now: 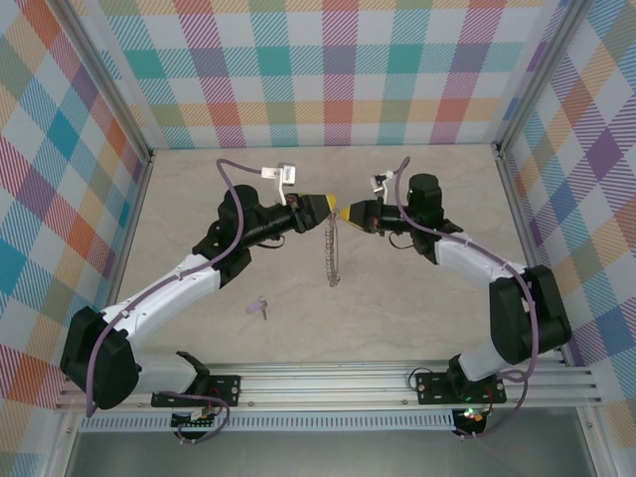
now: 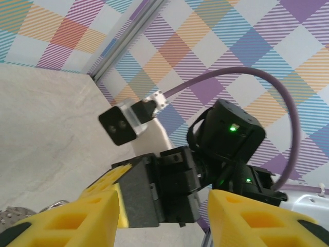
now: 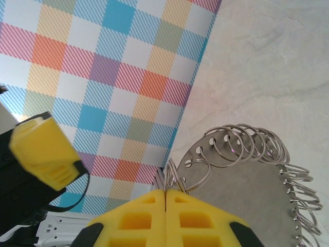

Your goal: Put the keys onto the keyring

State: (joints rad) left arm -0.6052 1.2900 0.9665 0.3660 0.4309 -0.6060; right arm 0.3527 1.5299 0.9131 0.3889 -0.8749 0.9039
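The key (image 1: 260, 308) is found lying flat on the bench (image 1: 417, 318), apart from everything else. It sits toward the near edge and to the left of both pincers, just beside the left arm (image 1: 189, 273). Its long axis is too small to be read with confidence.

The keyring (image 1: 333, 253) is clamped at its upper end by the right pincer (image 1: 348, 212), whose fingers are pressed together on one of its rings (image 3: 172, 180). From there it hangs as a flat round plate with rings along its rim, seen edge-on from above and running toward the near edge. Whether its lower end rests on the bench cannot be told.

The left pincer (image 1: 320, 207) is held tip to tip with the right one, fingers (image 2: 61, 221) apart. Nothing is seen between them.

The left arm is judged the nearer to the key. To reach it, the pincer would have to be drawn back and down toward its own forearm. The hanging keyring and that forearm are noted as the nearest obstructions. A flat, tiny key is expected to be awkward to lift.
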